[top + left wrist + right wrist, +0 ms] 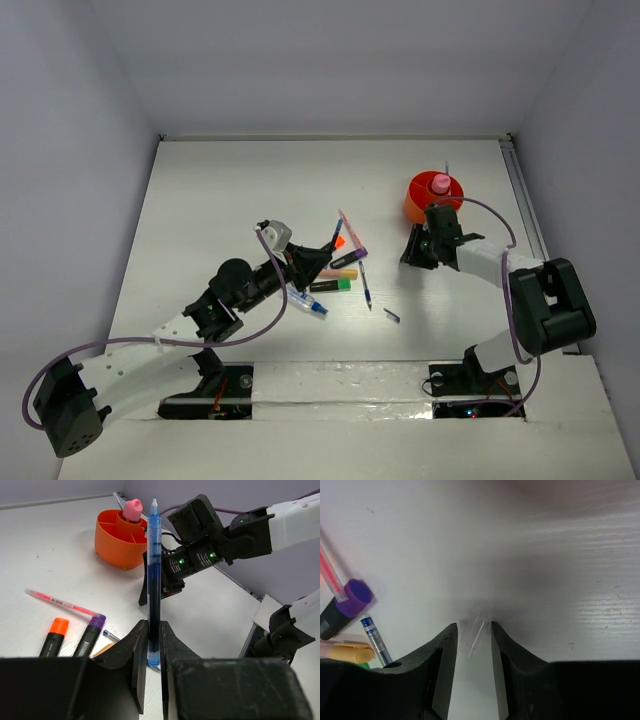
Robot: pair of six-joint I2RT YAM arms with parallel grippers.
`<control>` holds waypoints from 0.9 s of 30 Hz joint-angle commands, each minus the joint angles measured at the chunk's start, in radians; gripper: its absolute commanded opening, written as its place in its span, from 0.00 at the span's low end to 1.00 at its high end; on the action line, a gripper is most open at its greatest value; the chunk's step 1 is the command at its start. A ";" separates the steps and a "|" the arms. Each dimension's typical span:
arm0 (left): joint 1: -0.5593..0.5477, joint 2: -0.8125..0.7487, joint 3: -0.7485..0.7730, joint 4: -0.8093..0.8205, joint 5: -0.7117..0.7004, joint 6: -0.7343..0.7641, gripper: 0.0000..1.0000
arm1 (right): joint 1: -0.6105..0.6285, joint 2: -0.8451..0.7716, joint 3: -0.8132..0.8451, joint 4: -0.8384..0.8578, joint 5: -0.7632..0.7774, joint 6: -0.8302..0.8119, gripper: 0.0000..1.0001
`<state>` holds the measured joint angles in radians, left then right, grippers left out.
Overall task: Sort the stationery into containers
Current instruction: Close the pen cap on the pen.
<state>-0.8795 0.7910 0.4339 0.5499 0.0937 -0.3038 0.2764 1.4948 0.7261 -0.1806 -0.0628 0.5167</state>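
My left gripper [322, 256] [153, 623] is shut on a thin blue pen [337, 232] [153, 575], which stands up between the fingers above the pile of stationery. Below it lie an orange highlighter [54, 637], a purple highlighter [347, 258] [90, 632], a yellow-pink highlighter [335, 272] and a green one [331, 286]. The orange cup [432, 200] [117, 537] with its pink knob [132, 509] stands at the back right. My right gripper [413, 254] [473, 625] is down at the table in front of the cup. Its jaws are apart around a small clear piece [476, 634].
A thin pink pen [349, 226] [60, 601] lies across the pile, and a second blue pen [365, 285] [376, 641] beside it. A white-blue tube [308, 303] and a small dark piece [391, 315] lie nearer the arm bases. White walls close in the table.
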 commanded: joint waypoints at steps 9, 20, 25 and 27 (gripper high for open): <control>0.001 -0.018 -0.015 0.067 0.001 0.011 0.00 | 0.026 0.036 0.064 -0.100 0.018 -0.047 0.44; 0.001 -0.039 -0.027 0.061 -0.008 0.017 0.00 | 0.116 0.137 0.154 -0.172 0.172 -0.043 0.33; 0.001 -0.047 -0.029 0.061 -0.012 0.020 0.00 | 0.164 0.170 0.193 -0.215 0.199 -0.050 0.35; 0.001 -0.045 -0.027 0.059 -0.015 0.022 0.00 | 0.173 0.185 0.214 -0.232 0.218 -0.049 0.37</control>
<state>-0.8795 0.7670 0.4137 0.5514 0.0864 -0.2962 0.4213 1.6382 0.9119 -0.3267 0.0967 0.4789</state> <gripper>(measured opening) 0.077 0.358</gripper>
